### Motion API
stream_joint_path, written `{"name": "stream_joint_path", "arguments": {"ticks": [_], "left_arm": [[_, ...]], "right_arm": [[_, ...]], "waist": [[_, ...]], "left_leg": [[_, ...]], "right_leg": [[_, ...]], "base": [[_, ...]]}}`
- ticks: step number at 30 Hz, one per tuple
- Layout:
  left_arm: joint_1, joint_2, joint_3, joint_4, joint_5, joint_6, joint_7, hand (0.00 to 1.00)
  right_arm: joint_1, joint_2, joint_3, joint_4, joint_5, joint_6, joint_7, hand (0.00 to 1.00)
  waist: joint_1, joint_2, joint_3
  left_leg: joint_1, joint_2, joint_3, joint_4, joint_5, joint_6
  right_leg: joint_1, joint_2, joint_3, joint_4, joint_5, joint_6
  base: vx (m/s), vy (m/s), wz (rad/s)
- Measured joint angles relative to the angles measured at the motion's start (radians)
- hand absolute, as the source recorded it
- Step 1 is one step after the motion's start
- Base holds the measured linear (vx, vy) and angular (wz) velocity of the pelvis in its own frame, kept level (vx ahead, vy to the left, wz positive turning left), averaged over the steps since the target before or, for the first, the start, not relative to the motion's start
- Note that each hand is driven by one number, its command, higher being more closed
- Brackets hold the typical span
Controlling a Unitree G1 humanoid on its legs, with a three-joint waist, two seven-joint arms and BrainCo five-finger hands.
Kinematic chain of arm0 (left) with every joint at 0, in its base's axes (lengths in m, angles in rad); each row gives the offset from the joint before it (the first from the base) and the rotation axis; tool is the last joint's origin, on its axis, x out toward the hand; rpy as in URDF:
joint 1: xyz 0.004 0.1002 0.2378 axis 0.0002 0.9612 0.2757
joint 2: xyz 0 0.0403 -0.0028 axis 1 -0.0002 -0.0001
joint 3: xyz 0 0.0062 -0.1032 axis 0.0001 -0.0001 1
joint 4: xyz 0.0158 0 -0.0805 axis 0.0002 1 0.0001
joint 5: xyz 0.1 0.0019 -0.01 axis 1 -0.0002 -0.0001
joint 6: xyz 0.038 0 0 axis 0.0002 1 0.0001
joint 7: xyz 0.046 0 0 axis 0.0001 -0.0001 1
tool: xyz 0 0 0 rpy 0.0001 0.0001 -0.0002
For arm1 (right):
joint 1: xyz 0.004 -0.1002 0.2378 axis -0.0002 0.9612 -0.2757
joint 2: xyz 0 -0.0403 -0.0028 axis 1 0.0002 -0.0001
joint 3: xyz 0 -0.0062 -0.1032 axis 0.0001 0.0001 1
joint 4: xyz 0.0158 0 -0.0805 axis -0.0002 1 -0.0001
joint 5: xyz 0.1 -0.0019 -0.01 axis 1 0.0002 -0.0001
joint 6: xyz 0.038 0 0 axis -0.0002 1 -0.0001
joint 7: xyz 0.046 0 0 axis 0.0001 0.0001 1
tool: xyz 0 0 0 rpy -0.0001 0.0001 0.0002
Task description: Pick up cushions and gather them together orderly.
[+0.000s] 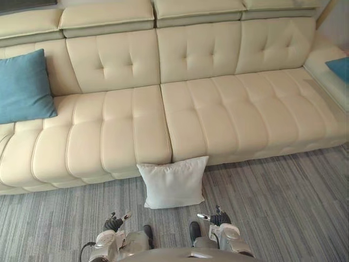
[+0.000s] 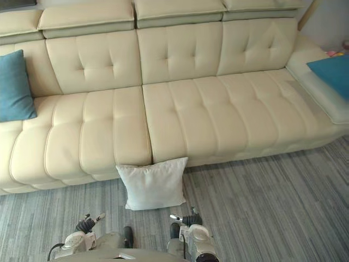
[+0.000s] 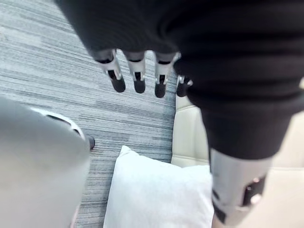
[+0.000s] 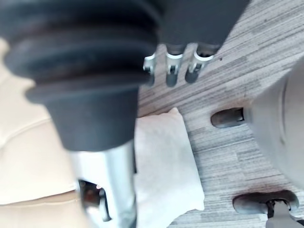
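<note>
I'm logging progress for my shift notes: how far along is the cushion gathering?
Nothing looks gathered yet. The white cushion stands on the floor, leaning against the sofa front. One blue cushion sits at the sofa's left end, and a second blue cushion at its far right. Nothing is in hand: the left hand and right hand hang low, apart from every cushion. All three are left to collect.

Soft, bright, even light lay over the scene. The cream tufted leather sofa [image 1: 207, 103] carried a mild sheen along its seat pads. Thin dark shadow ran under its front edge and beneath the white square fabric cushion [image 1: 173, 183] on the grey striped carpet [image 1: 283, 207].
</note>
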Motion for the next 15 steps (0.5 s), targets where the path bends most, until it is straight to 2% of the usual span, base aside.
{"name": "stream_joint_path", "arguments": {"ticks": [1, 2, 15], "left_arm": [[0.000, 0.001, 0.000, 0.000, 0.000, 0.000, 0.000, 0.00], [-0.001, 0.026, -0.008, 0.024, 0.001, 0.000, -0.007, 0.00], [-0.001, 0.028, -0.008, 0.024, 0.001, 0.001, -0.008, 0.00]], "right_arm": [[0.003, -0.002, 0.000, 0.000, 0.000, 0.001, 0.000, 0.00], [-0.022, -0.033, -0.002, 0.029, 0.000, 0.003, 0.001, 0.00], [-0.018, -0.033, -0.003, 0.029, 0.000, 0.003, 0.001, 0.00]], "waist": [[0.000, -0.001, 0.001], [-0.025, -0.012, 0.008], [-0.030, -0.016, 0.010]], "left_leg": [[0.000, 0.000, 0.001, -0.003, 0.000, 0.000], [0.057, -0.024, -0.091, -0.069, 0.036, 0.004], [0.067, -0.024, -0.090, -0.078, 0.035, 0.003]], "right_leg": [[-0.001, 0.000, 0.002, -0.007, 0.005, -0.003], [0.071, -0.002, -0.006, -0.101, 0.050, 0.001], [0.076, -0.003, -0.004, -0.101, 0.049, 0.002]], "base": [[-0.03, -0.002, -0.08], [-0.03, -0.001, -0.05], [-0.01, 0.000, 0.00]]}}
